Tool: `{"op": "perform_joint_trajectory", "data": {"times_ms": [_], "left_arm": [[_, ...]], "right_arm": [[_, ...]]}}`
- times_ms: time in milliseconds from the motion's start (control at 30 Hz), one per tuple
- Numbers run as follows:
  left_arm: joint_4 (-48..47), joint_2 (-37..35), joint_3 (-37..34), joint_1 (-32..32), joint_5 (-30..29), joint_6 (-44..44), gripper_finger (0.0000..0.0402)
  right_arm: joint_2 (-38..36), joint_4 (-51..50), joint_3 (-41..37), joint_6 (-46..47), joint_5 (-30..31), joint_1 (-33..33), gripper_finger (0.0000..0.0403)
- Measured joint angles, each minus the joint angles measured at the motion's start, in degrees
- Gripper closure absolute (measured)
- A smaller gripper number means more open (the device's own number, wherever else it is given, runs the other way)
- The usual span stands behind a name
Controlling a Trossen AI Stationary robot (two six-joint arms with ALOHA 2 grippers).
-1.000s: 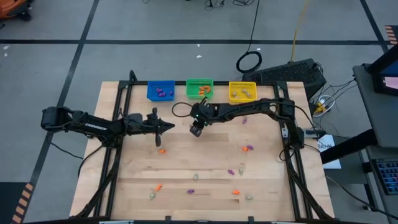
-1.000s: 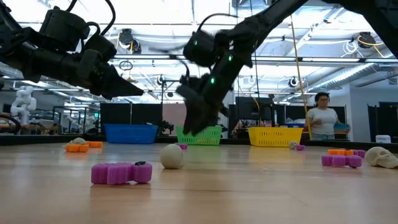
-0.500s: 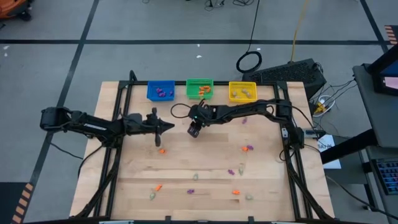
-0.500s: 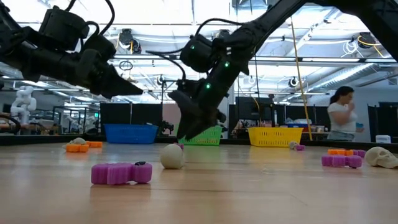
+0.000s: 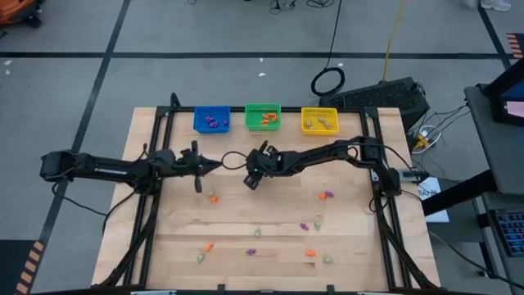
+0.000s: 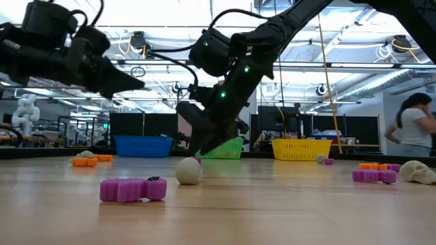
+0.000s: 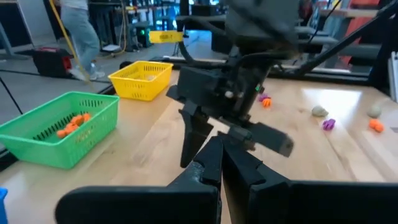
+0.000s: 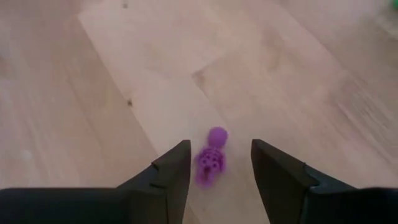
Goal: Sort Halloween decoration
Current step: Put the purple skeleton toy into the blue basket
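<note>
Nearest the low camera, a purple bone-shaped plastic trinket (image 6: 133, 189) lies flat on the pale wooden table (image 5: 270, 221), with a pale beige-grey ball-shaped trinket (image 6: 189, 171) just behind it. A pale skull-shaped trinket (image 6: 417, 171) and a purple and orange pair (image 6: 371, 174) lie toward that view's right edge.

In the high view, loose purple, orange and beige-grey trinkets are scattered across the near half of the table; one orange trinket (image 5: 213, 197) lies near the left gripper.

At mid-table, the right gripper (image 5: 252, 179) points down with its fingers (image 8: 171, 171) spread apart, gripping nothing. A small purple figure-shaped trinket (image 8: 210, 163) lies on the wood between them; whether they touch it cannot be told. The left gripper (image 5: 219, 163) hangs above the table just beside the right one, fingers pressed together and empty.

Along the far edge stand three plastic mesh bins: the blue bin (image 5: 211, 120) holds purple pieces, the green bin (image 5: 263, 117) orange pieces, the yellow bin (image 5: 319, 120) pale pieces.

Beyond the table a person (image 6: 412, 129) stands in the room. No legible writing is visible.
</note>
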Motion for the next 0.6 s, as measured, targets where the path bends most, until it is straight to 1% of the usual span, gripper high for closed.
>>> {"op": "perform_joint_trajectory", "data": {"times_ms": [67, 200, 367, 500, 600], "left_arm": [[-0.5, -2.87, -1.64, -0.01, 0.17, -0.86, 0.0391], [-3.52, -7.46, -1.62, 0.02, 0.37, -1.24, 0.0391], [-5.08, -11.6, -1.62, 0.02, 0.86, 0.01, 0.0391], [-7.77, -15.15, -1.63, 0.02, 1.55, 0.03, 0.0391], [-10.16, -18.4, -1.64, 0.02, 1.51, 0.13, 0.0391]], "right_arm": [[0.96, -0.11, -0.01, 0.37, -0.08, -0.21, 0.0256], [2.09, 1.34, 0.01, 0.15, -1.41, -0.19, 0.0282], [3.3, 3.56, 0.08, -0.4, -1.99, -0.19, 0.0333], [3.51, 6.05, 0.05, -3.15, -2.5, -0.04, 0.038], [3.87, 9.37, 0.51, -5.53, -3.27, 0.45, 0.0395]]}}
